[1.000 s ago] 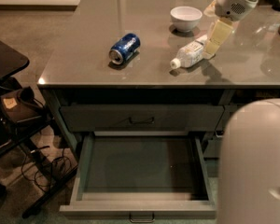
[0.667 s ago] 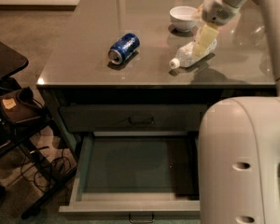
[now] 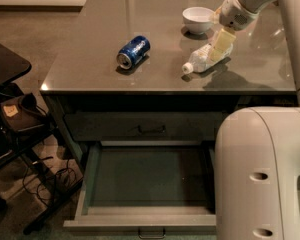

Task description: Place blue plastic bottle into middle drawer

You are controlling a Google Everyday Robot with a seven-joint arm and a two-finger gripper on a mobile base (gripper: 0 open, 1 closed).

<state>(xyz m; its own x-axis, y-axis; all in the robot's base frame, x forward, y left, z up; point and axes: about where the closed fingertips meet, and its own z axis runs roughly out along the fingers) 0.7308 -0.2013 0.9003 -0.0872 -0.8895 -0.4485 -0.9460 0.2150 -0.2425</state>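
Note:
The blue plastic bottle [image 3: 204,60] lies on its side on the grey countertop, white cap pointing front-left. My gripper [image 3: 220,48] comes down from the upper right and sits over the bottle's rear end, touching or nearly touching it. The middle drawer [image 3: 105,176] is pulled open below the counter, its flat dark bottom bare, its bar handle [image 3: 151,232] at the front edge. My arm's white housing [image 3: 260,174] hides the drawer's right part.
A blue soda can [image 3: 134,50] lies on its side left of the bottle. A white bowl [image 3: 198,19] stands behind the bottle. The upper drawer [image 3: 115,126] is closed. A black cart [image 3: 10,114] with cables stands at the left on the floor.
My gripper has stayed at the bottle's rear end. My arm's white housing has swung in front of the drawer's right side. The bottle and the can have not moved.

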